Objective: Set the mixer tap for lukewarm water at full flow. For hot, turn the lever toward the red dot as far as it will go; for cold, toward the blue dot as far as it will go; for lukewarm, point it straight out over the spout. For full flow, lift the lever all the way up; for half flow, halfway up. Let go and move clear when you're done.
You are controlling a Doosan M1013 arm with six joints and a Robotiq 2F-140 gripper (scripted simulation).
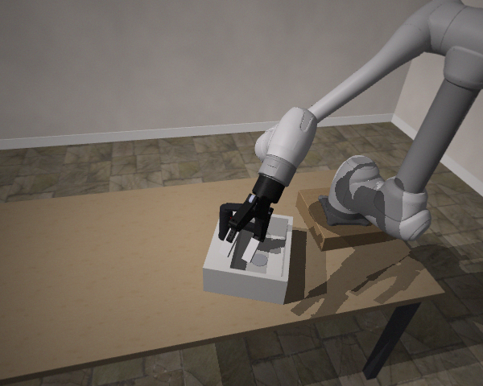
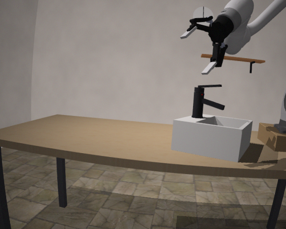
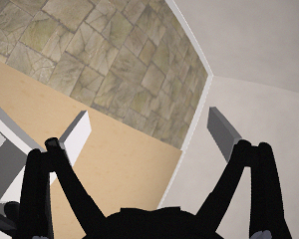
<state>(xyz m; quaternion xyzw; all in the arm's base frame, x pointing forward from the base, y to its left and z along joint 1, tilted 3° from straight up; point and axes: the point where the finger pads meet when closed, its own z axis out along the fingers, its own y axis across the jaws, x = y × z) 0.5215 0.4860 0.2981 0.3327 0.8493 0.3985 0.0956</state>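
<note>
A black mixer tap (image 2: 199,102) stands on the back rim of a white basin (image 2: 210,137). Its flat lever (image 2: 209,86) lies level, pointing out over the spout (image 2: 213,104). A red dot (image 2: 201,94) shows on the tap body. My gripper (image 2: 198,52) is open and empty, well above the lever, with white-tipped fingers spread wide. In the top view the gripper (image 1: 237,250) covers the tap, above the basin (image 1: 253,260). The wrist view shows both fingers wide apart, with a corner of the basin (image 3: 6,153) at the left; part of the tap is visible at the lower left edge.
The basin sits on a wooden table (image 2: 88,138). The arm's base stands on a wooden block (image 1: 341,224) to the right of the basin. A wooden shelf (image 2: 233,58) hangs on the wall behind the gripper.
</note>
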